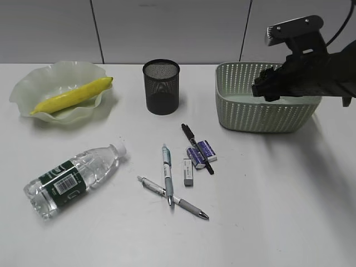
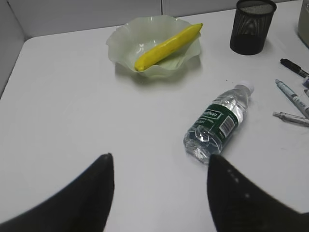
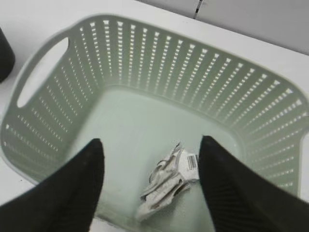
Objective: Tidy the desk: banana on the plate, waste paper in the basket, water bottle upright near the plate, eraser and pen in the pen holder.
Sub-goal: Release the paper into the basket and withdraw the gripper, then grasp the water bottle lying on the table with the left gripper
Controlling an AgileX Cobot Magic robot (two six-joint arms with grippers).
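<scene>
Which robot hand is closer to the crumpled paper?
The right gripper: it hangs open just above the waste paper lying in the basket. The left gripper is far off, over the desk by the water bottle.

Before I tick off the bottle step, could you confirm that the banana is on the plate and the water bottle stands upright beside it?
Not quite: the water bottle lies on its side on the desk, as the exterior view shows. The banana is indeed on the plate.
</scene>
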